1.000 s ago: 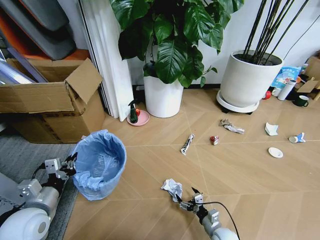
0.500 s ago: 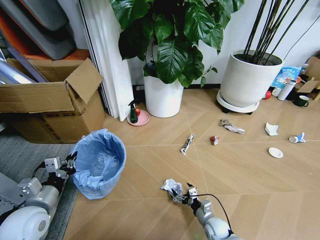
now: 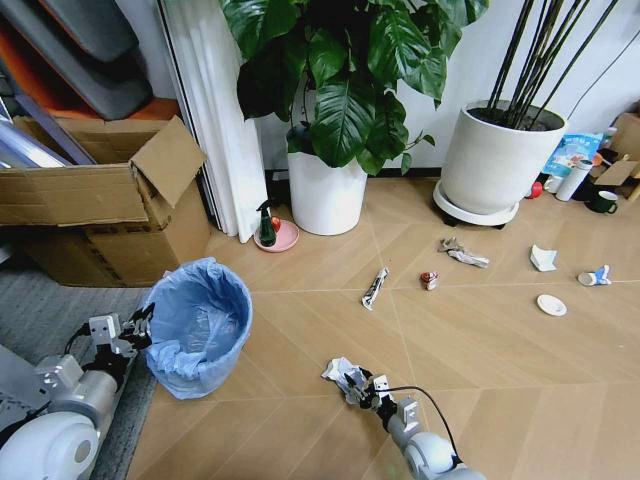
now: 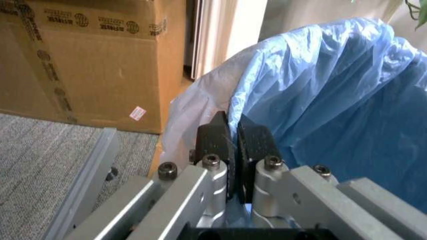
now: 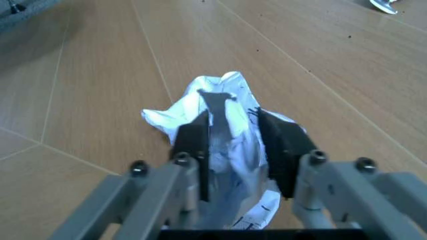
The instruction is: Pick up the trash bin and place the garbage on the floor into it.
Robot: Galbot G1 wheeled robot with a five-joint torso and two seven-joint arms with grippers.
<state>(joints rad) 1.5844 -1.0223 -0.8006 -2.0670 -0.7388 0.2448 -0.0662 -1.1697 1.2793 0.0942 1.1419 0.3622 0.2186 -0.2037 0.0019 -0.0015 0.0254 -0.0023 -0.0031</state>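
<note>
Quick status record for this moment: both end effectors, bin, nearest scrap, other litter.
left end effector: shut on the trash bin, pinching its blue liner at the rim
right end effector: closing, fingers either side of the crumpled paper, low over the floor
other garbage: wrapper, white disc, farther right

Setting: an office or lobby corner, lived-in. Evidence: wood-look herringbone floor (image 3: 480, 340); grey carpet (image 3: 50, 310) at the robot's left; two large white plant pots, one holding a broad-leaved plant (image 3: 325, 190), one holding dark bare stems (image 3: 492, 160), against a pale wall; open cardboard box (image 3: 100, 210) with shipping labels; small green spray bottle (image 3: 266, 225) on a pink saucer; dark mug (image 3: 605, 202) and cups near the far right wall.
</note>
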